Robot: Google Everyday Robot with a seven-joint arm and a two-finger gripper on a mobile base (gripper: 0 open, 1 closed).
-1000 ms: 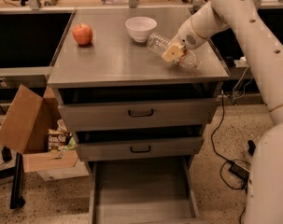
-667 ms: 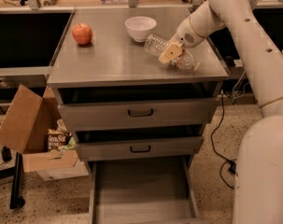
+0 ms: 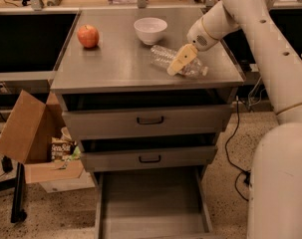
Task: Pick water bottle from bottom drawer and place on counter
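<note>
The water bottle (image 3: 161, 57), clear and crinkled, lies on its side on the right part of the grey counter (image 3: 115, 68), just in front of the white bowl. My gripper (image 3: 181, 60) reaches down from the right and is open over the bottle's middle, with one tan finger (image 3: 179, 61) across its near side. The other finger is hidden behind the bottle. The bottom drawer (image 3: 150, 203) stands pulled out at floor level, and nothing shows in it.
A red apple (image 3: 88, 36) sits at the counter's back left and a white bowl (image 3: 150, 30) at the back middle. Two upper drawers with black handles (image 3: 150, 120) stand slightly ajar. An open cardboard box (image 3: 28, 133) stands on the floor at the left. Cables lie at the right.
My gripper has opened and the bottle has moved slightly left, and the bottle now rests lower on the counter. The apple, bowl and drawers have not moved.
</note>
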